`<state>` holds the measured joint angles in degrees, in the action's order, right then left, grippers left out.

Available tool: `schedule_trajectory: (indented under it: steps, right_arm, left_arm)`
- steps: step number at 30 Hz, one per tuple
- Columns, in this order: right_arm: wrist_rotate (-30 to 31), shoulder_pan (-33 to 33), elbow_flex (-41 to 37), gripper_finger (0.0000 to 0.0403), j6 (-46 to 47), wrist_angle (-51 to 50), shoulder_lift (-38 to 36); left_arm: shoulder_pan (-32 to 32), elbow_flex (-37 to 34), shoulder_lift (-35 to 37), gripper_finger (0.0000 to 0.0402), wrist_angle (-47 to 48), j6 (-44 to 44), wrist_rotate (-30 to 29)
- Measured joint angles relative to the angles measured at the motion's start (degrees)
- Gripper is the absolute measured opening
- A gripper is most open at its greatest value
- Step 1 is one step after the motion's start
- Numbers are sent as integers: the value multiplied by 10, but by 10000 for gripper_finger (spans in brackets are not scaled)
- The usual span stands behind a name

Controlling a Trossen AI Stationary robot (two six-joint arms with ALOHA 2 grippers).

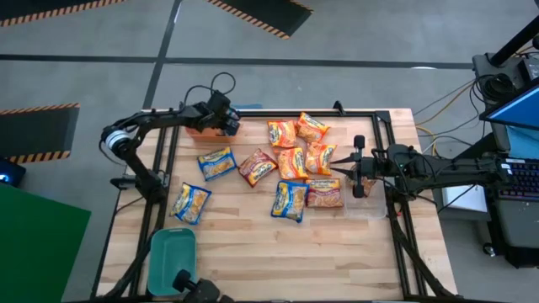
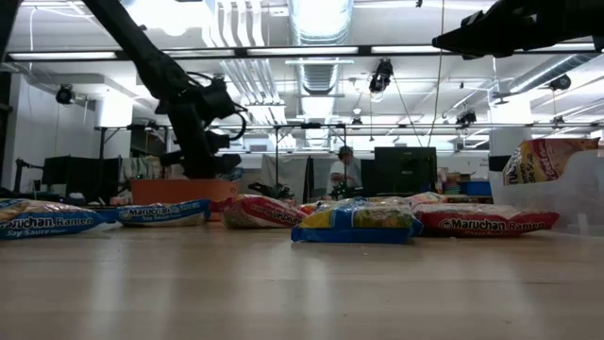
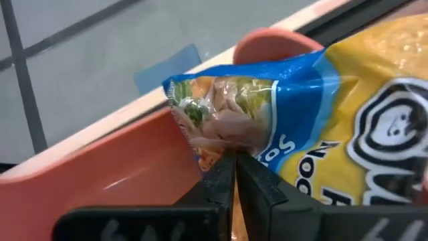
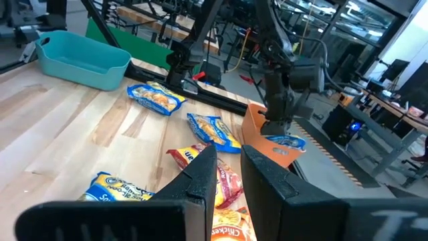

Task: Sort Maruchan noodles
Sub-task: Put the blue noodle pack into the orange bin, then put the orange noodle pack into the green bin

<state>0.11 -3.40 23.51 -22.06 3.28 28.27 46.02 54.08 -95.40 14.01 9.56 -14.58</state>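
Note:
Several Maruchan noodle packets lie flat mid-table: blue-and-yellow (image 1: 216,163), red (image 1: 257,167) and orange (image 1: 292,162). Another blue-and-yellow packet (image 3: 301,114) lies in the orange bin (image 1: 202,129) at the far left, its end up on the bin's wall. My left gripper (image 3: 234,167) is shut and slants down into that bin, its tips at this packet. My right gripper (image 4: 229,175) hovers level over the packets at the right, its fingers a narrow gap apart with nothing between them. My left gripper's shut fingertips (image 3: 224,175) meet the blue-and-yellow packet at the edge of its printed end (image 3: 231,144), slanting down from above. The packet lies tilted in the orange bin. Whether any film is caught between the tips, I cannot tell.
A teal bin (image 1: 172,259) stands at the near left edge. A clear bin (image 2: 566,194) with an upright packet sits at the right, under my right arm. Black frame rails (image 1: 387,160) run along the table's sides. Bare wood lies toward the near edge.

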Motion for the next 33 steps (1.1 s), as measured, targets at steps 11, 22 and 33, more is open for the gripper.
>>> schedule_trajectory:
  steps: [11,22,33]
  right_arm:
    - [0,0,0,59,0,0,0]
    - [52,0,-4,59,144,2,6]
    - [50,0,-31,59,302,1,96]
  left_arm:
    - [-6,31,61,0,32,-17,3]
    - [-161,28,205,0,31,-58,51]
    - [-435,24,199,0,52,-180,52]
